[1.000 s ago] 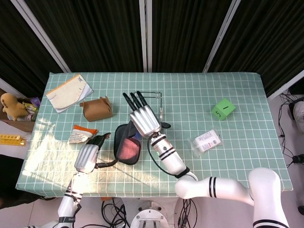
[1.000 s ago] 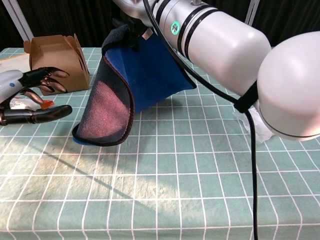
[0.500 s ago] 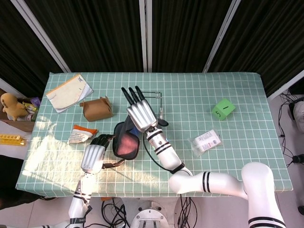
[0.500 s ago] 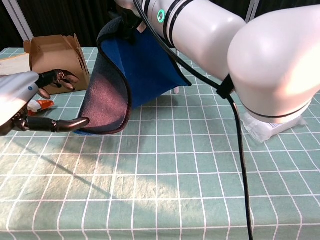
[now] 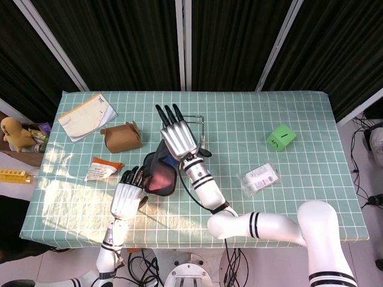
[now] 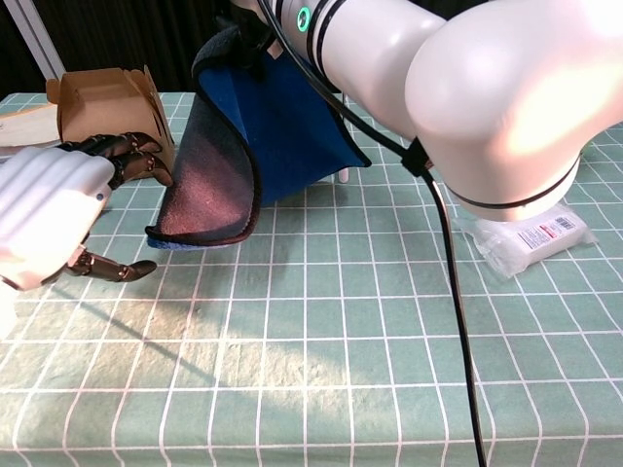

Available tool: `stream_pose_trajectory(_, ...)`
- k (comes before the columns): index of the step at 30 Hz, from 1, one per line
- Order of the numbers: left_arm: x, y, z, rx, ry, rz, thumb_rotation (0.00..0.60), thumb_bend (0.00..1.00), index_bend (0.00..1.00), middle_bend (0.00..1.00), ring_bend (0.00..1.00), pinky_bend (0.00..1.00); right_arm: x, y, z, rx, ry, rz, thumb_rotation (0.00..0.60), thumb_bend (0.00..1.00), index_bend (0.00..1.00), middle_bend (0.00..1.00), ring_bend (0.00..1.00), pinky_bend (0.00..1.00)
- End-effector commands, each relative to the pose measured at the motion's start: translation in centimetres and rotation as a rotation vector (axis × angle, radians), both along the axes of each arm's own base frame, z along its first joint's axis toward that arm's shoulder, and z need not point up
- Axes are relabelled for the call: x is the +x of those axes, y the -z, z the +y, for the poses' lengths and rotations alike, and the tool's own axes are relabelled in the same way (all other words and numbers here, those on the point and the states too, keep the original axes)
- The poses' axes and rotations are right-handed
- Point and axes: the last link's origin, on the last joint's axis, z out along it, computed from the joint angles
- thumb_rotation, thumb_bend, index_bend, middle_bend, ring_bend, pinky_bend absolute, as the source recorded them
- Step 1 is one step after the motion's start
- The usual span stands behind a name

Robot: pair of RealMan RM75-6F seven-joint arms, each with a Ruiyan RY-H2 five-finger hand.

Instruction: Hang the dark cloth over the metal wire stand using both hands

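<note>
The head view shows the right hand [image 5: 178, 138] holding the dark cloth [image 5: 160, 176] at frame centre, with the metal wire stand [image 5: 196, 121] just behind. The chest view crops that hand and hides the stand. The left hand [image 6: 54, 214], fingers apart, holds nothing.

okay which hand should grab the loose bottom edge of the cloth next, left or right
Left, probably. The left hand is empty beside the hanging lower edge of the dark cloth, fingers reaching toward it. The right hand already holds the cloth's top up near the wire stand.
</note>
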Motion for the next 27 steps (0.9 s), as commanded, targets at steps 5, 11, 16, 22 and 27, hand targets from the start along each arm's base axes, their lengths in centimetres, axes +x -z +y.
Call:
stream_pose_trajectory(5,0.9,0.6,0.0,0.098,0.115,-0.005,0.600,0.06,0.40,0.16,0.18,0.31,-0.2,0.2,-0.1,0.004,0.005,0.005,0.600,0.45,0.98,0.00,0.00,0.00)
stream_pose_trajectory(11,0.9,1.1,-0.4,0.117,0.193,-0.002,0.600,0.06,0.39,0.16,0.18,0.32,0.0,0.2,-0.3,0.004,0.011,-0.003,0.600,0.45,0.98,0.00,0.00,0.00)
stream_pose_trajectory(16,1.0,1.8,-0.6,0.091,0.226,0.000,0.600,0.06,0.40,0.16,0.18,0.32,0.0,0.2,-0.4,0.005,0.016,0.001,0.600,0.45,0.98,0.00,0.00,0.00)
stream_pose_trajectory(22,1.6,2.7,-0.3,0.060,0.269,0.016,0.600,0.06,0.42,0.16,0.18,0.32,0.1,0.4,-0.3,0.005,0.014,0.006,0.600,0.45,0.98,0.00,0.00,0.00)
stream_pose_trajectory(27,1.9,3.2,0.4,0.012,0.243,0.020,0.600,0.16,0.47,0.16,0.18,0.32,0.2,0.4,-0.3,0.004,0.010,0.006,0.600,0.45,0.98,0.00,0.00,0.00)
